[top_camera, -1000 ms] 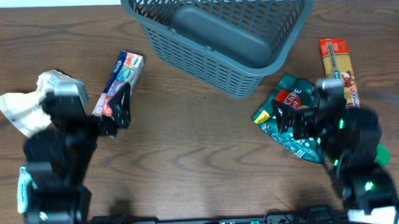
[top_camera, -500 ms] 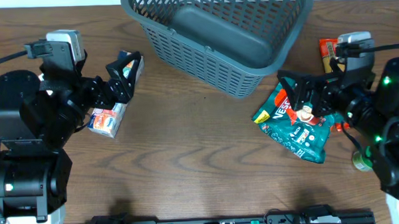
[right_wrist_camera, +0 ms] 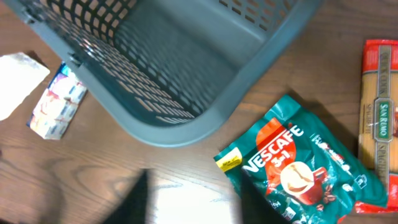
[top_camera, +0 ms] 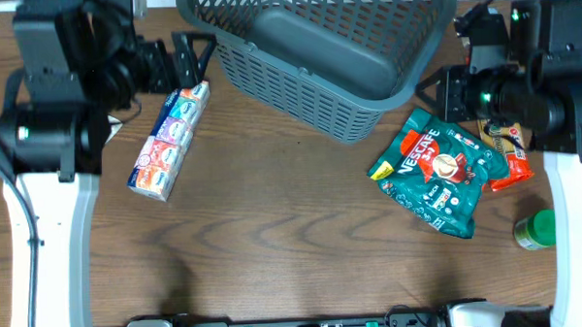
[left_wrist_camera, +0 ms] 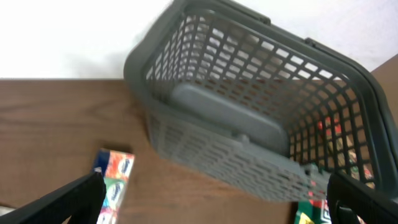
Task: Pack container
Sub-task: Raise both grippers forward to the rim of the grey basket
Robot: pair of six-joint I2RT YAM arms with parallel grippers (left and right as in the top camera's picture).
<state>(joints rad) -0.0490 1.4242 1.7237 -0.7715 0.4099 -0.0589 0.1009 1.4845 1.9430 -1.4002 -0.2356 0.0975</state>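
Two-arm packing layout, seen from above and from both wrists. The container (top_camera: 367, 112) stands upright at the far middle of the table (top_camera: 294, 251), mouth upward and solid bottom bare, so either arm can drop goods in from its own side. The goods lie loose on the wood, divided by reach. A long multi-coloured pack (top_camera: 169, 139) lies near the basket's left wall. A green Nescafé pouch (top_camera: 437, 173) lies just beside its right corner, with a red pasta packet (right_wrist_camera: 379, 118) alongside the pouch and a small green object (top_camera: 536, 230) nearer the front edge. The left gripper (top_camera: 192, 58) hangs raised beside the basket's left rim, its fingers spread wide and holding nothing. The right gripper (top_camera: 434, 89) hangs by the right rim above the pouch; its fingers also appear parted and empty, though the wrist view blurs them. Judged from this arrangement, packing has not yet begun, and each arm is poised at the basket's rim on its own side.
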